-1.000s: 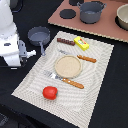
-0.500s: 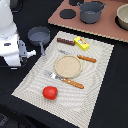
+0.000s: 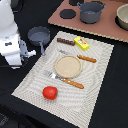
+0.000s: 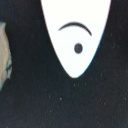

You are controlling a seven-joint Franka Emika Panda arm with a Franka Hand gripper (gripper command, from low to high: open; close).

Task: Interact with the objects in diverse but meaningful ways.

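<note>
Claw: the gripper (image 3: 11, 64) hangs at the exterior view's left edge, off the mat; its fingers are part open, but I cannot tell whether it holds anything.
White fish-like piece (image 4: 75, 30): fills the wrist view, right under the claw; looks like stiff, smooth, light plastic, probably slippery; pinch across its narrow tip.
Grey frying pan (image 3: 39, 36): nearest, just beyond the claw; empty; take the handle.
Red tomato (image 3: 49, 92): farther out on the mat; round, may roll.
Brown sausage (image 3: 65, 41), yellow packet (image 3: 82, 43): farther, light.
Grey pot (image 3: 91, 11): farthest; contents cannot be made out.
</note>
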